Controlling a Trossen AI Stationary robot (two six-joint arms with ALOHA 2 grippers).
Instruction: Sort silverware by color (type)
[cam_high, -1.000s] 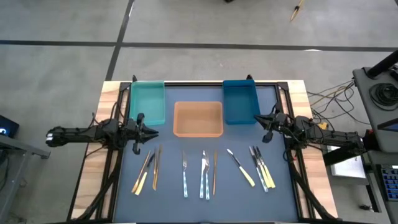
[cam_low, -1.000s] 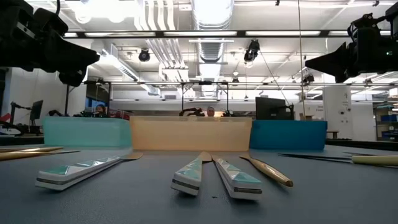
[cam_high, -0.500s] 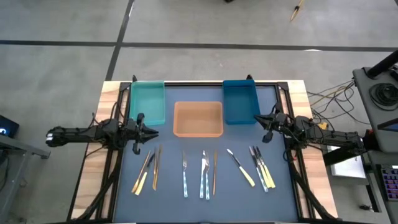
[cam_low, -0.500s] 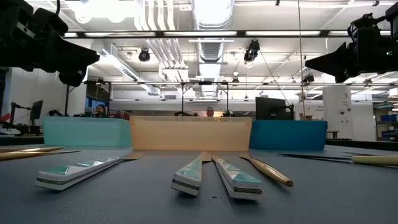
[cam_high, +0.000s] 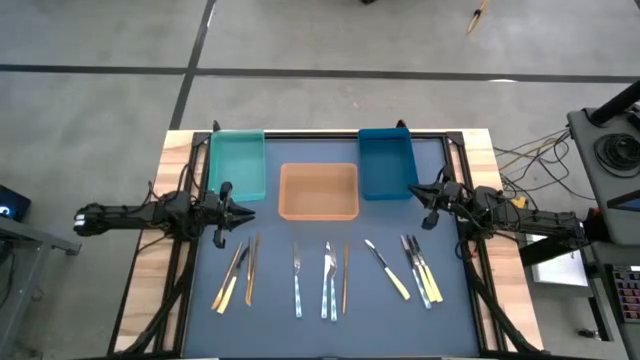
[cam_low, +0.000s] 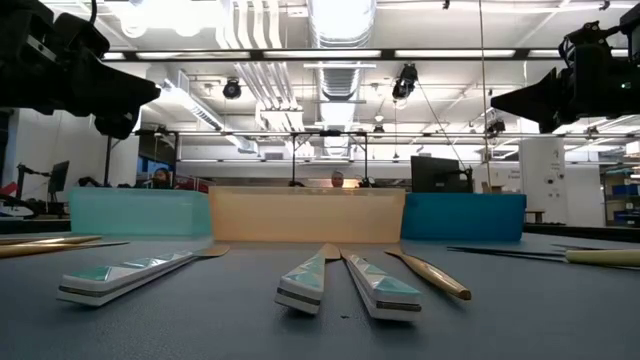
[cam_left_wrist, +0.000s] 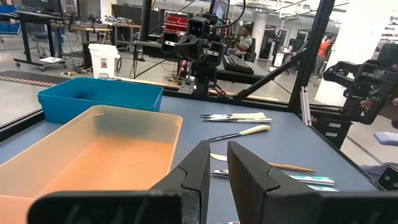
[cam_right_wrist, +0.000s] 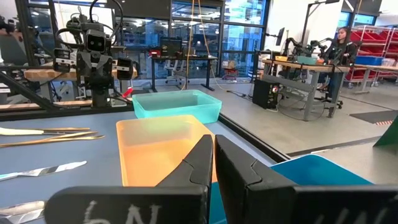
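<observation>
The silverware lies flat in a loose row on the dark mat. At the left are gold and cream-handled pieces (cam_high: 235, 275). In the middle lie silver pieces (cam_high: 327, 282) and one slim gold piece (cam_high: 346, 276). At the right are a cream-handled knife (cam_high: 387, 269) and a cream-handled cluster (cam_high: 421, 271). My left gripper (cam_high: 246, 212) hovers shut near the teal bin (cam_high: 238, 165), above the mat. My right gripper (cam_high: 416, 192) hovers shut beside the blue bin (cam_high: 385, 163). Both point inward, and each wrist view shows empty fingers (cam_left_wrist: 219, 149) (cam_right_wrist: 214, 144).
The orange bin (cam_high: 318, 191) stands between the teal and blue bins along the far side of the mat. A black frame (cam_high: 330, 133) borders the mat. Bare mat lies between the bins and the row of silverware. People show in the room beyond the table.
</observation>
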